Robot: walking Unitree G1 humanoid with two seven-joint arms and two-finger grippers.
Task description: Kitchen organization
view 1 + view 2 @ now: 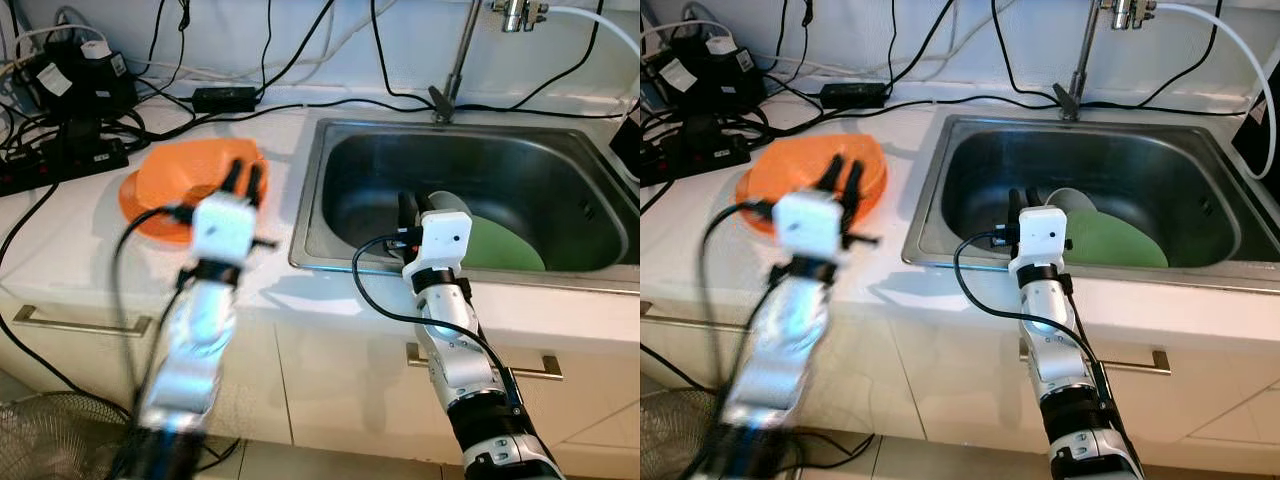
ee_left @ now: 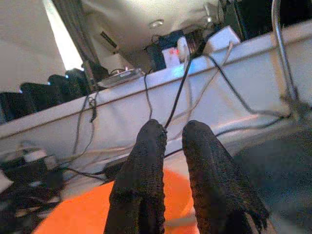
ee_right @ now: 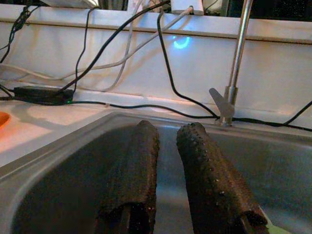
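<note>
An orange plate (image 1: 170,180) lies on the white counter left of the sink. My left gripper (image 1: 243,178) hovers over its right edge, fingers a little apart and empty; the left wrist view shows the fingers (image 2: 146,161) above the orange plate (image 2: 83,217). A green plate (image 1: 505,248) leans inside the steel sink (image 1: 312,190), with a white cup (image 1: 452,200) beside it. Over the sink's near rim my right gripper (image 1: 414,205) points into the basin, just left of the cup, slightly open and empty.
The faucet (image 1: 455,60) rises behind the sink. Power strips, adapters and black cables (image 1: 70,110) crowd the counter's back left. A wire fan (image 1: 45,440) stands on the floor at lower left. Drawer handles (image 1: 80,325) run below the counter edge.
</note>
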